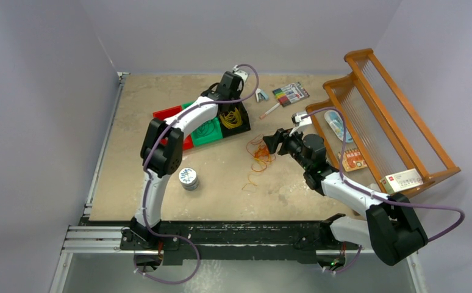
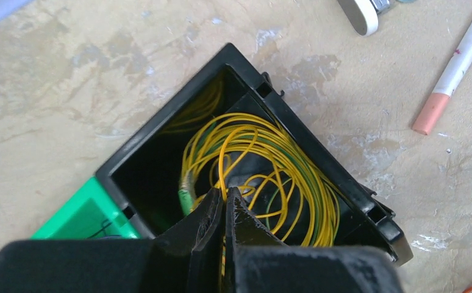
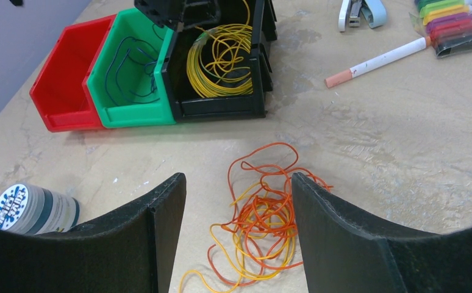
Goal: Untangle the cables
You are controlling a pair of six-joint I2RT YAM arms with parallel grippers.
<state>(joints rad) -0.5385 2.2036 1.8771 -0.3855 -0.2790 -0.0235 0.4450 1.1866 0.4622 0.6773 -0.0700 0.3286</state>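
Overhead view: three open plastic bins in a row, red, green and black, sit at about 10 o'clock from the loose orange-red and yellow cable tangle on the beige tabletop. The round tin with a blue-and-white lid is at 8 o'clock from the tangle. The left gripper can be seen from overhead. The left wrist view shows it over the black bin, jaws together above the coiled yellow cable; whether a strand is pinched cannot be told. Only the right wrist view shows the thin dark blue cable clearly, in the green bin. It also shows the right gripper with jaws apart, the tangle lying between them at 12 o'clock. Count: three cable bundles, three bins, one tin, one white pen with a pink cap.
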